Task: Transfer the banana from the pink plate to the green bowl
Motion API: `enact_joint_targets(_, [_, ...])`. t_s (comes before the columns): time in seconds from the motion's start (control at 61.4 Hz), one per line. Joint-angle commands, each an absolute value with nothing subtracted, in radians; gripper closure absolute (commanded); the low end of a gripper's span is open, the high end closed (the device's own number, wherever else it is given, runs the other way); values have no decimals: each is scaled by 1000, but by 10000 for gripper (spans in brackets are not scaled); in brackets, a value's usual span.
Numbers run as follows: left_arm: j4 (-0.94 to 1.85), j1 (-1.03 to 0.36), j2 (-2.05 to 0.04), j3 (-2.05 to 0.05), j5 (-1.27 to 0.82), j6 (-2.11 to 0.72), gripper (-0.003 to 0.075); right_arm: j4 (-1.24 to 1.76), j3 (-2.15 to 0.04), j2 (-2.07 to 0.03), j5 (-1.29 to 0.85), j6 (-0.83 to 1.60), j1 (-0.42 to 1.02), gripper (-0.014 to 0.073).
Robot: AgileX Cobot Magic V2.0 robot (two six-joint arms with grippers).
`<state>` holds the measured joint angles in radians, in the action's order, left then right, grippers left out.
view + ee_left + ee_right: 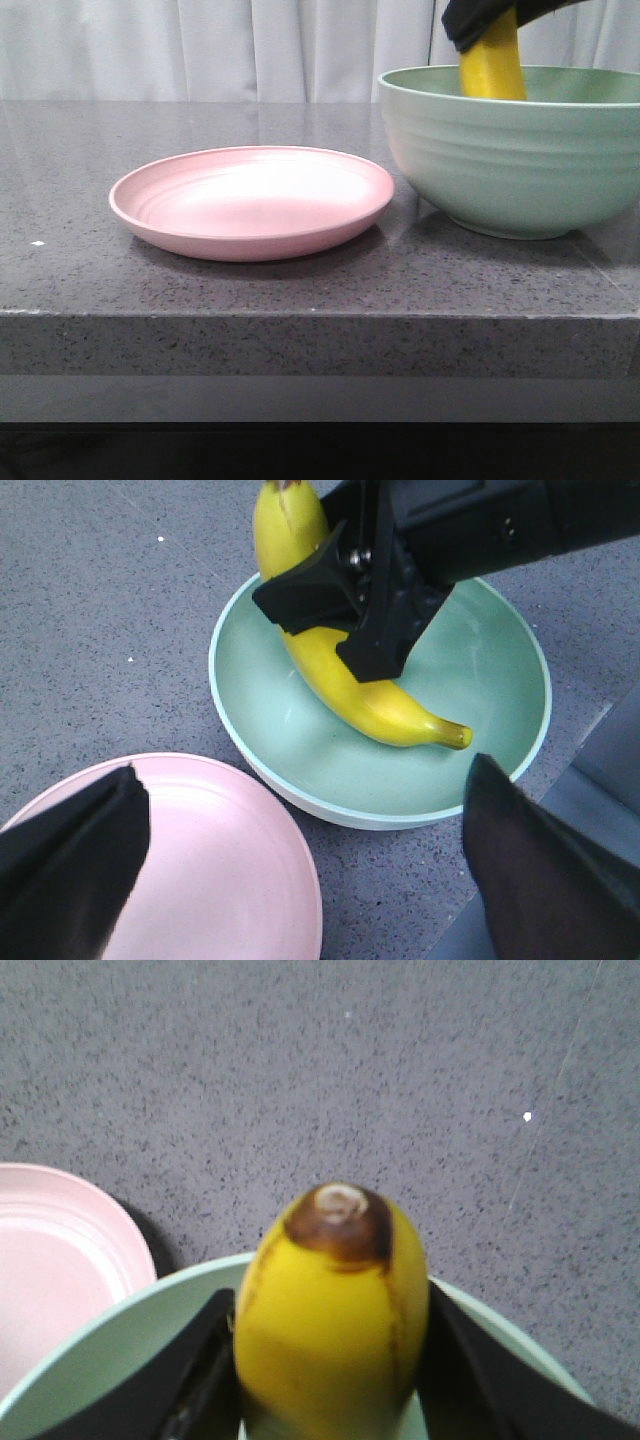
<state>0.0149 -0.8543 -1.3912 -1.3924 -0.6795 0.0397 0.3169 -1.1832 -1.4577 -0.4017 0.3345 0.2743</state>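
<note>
The yellow banana (493, 68) is held stem end up over the green bowl (520, 160), its lower end below the rim. My right gripper (333, 1370) is shut on the banana (335, 1290), one black finger on each side. In the left wrist view the banana (385, 705) slants down into the bowl (330, 765), its tip near the inner wall; touching or not, I cannot tell. The pink plate (250, 200) lies bare left of the bowl. My left gripper (300, 865) is open and empty, above the plate (210, 870) and the bowl's edge.
Plate and bowl stand close together on a dark speckled stone counter (300, 290), whose front edge is near the camera. A white curtain (200, 45) hangs behind. A grey surface (610, 780) lies beyond the counter's edge by the bowl.
</note>
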Motion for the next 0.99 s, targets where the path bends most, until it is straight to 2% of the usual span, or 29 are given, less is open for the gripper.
enact_joint_targets(0.0, [18,-861,-1355,-1427,-612,43,100,320,-1220,-1422,-344,342,271,330])
enact_joint_targets(0.13, [18,-861,-1355,-1427,-612,43,100,320,-1230,-1421,-359,342,270,174])
enact_joint_targets(0.228, [18,-861,-1355,-1427,-612,43,100,320,-1253,-1413,-411,341,270,109])
enact_joint_targets(0.472, [9,-832,-1355,-1427,-597,50,102,320,-1366,-1382,-658,195,258,113])
enact_joint_targets(0.586, [9,-756,-1355,-1427,-582,61,129,304,-1430,-1371,-785,65,232,218])
enact_joint_targets(0.717, [9,-619,-1355,-1427,-582,73,271,294,-1467,-1362,-880,39,196,415])
enact_joint_targets(0.847, [11,-475,-1355,-1427,-593,77,488,287,-1468,-1357,-909,39,168,600])
enact_joint_targets(0.896, [11,-426,-1355,-1427,-605,77,594,272,-1468,-1357,-921,39,161,664])
enact_joint_targets(0.977, [11,-349,-1350,-1427,-637,77,736,247,-1468,-1357,-933,39,151,650])
